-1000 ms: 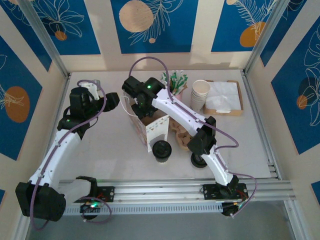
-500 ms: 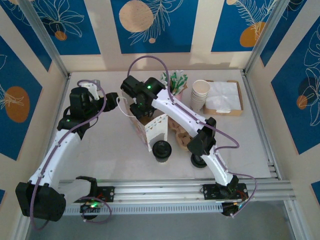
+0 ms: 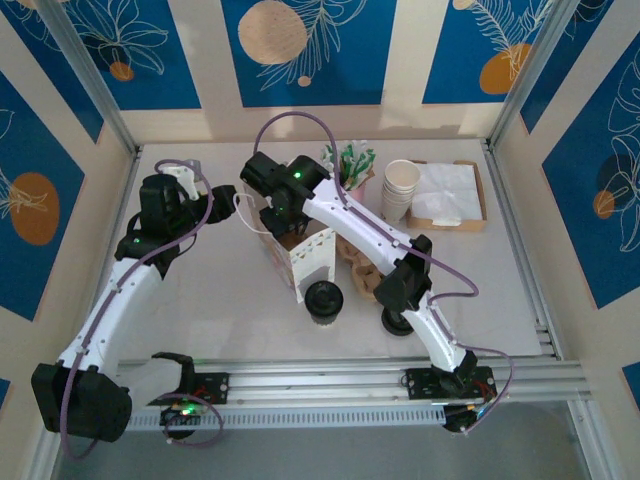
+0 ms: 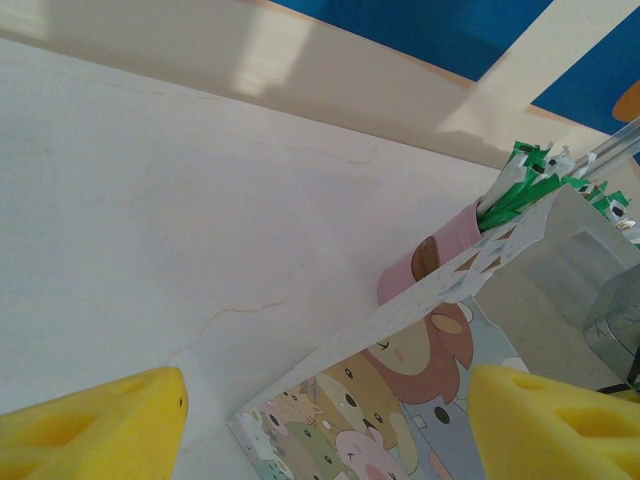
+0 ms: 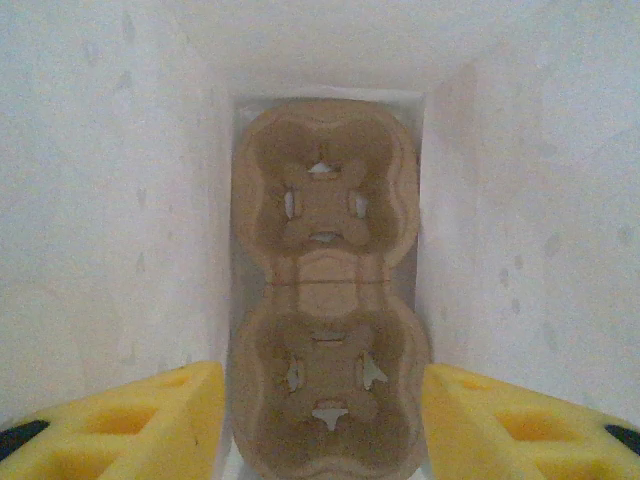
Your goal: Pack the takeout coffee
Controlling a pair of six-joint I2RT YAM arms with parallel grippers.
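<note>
1. The white counter (image 3: 220,300) carries everything, with walls of blue and cream panels around it
2. The right arm (image 3: 370,235) reaches across from its base and bends down into the top of the bag; the left arm (image 3: 120,290) stretches up the left side and ends just left of the bag
3. A white paper bag (image 3: 305,262) printed with cartoon animals stands open near the middle of the counter
4. A brown two-hole cup carrier (image 5: 325,300) lies flat on the bag's floor, both holes unfilled
5. The right pincer (image 5: 320,420) hangs inside the bag above the carrier, its yellow fingers (image 5: 130,420) apart and gripping nothing
6. The left pincer (image 4: 325,420) stands wide apart beside the bag's printed wall, clamped on nothing
7. The takeout coffee (image 3: 323,298), a small cup with a black lid, stands upright on the counter just in front of the bag, outside it and apart from both pincers
8. A low black lid stack (image 3: 398,320) sits to the coffee's right
</note>
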